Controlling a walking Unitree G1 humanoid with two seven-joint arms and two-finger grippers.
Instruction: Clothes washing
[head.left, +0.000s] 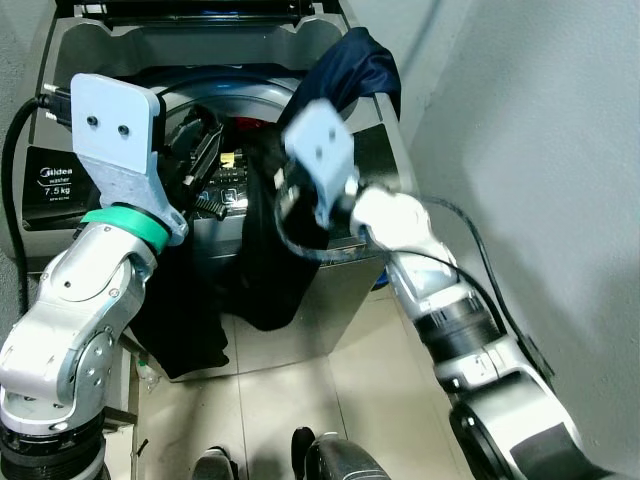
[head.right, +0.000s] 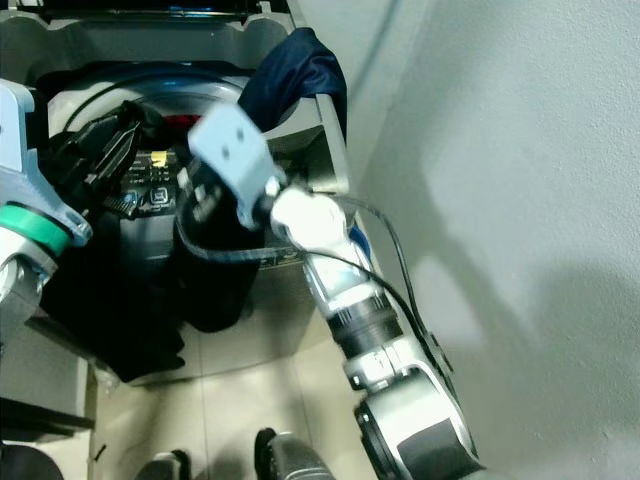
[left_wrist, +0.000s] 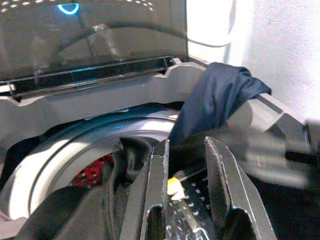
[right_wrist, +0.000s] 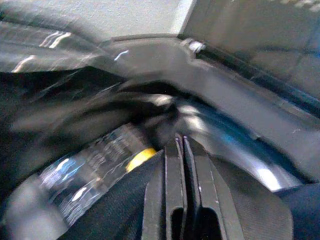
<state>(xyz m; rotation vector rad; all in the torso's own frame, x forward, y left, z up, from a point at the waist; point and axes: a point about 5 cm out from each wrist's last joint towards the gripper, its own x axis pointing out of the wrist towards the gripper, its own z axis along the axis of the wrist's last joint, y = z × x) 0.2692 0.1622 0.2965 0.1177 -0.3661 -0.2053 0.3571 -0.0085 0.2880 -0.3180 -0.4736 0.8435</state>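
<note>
The washer (head.left: 330, 290) stands lid up, its drum (left_wrist: 60, 150) part loaded. A dark garment (head.left: 265, 270) hangs over the front rim, another, navy (head.left: 360, 65), over the back corner. Loading is the step in hand. The right gripper (right_wrist: 179, 150), fingers pressed together, looks pinched on the dark garment; the left gripper (left_wrist: 186, 170) hovers spread above the panel. Next: lift the cloth over the rim into the drum.
</note>
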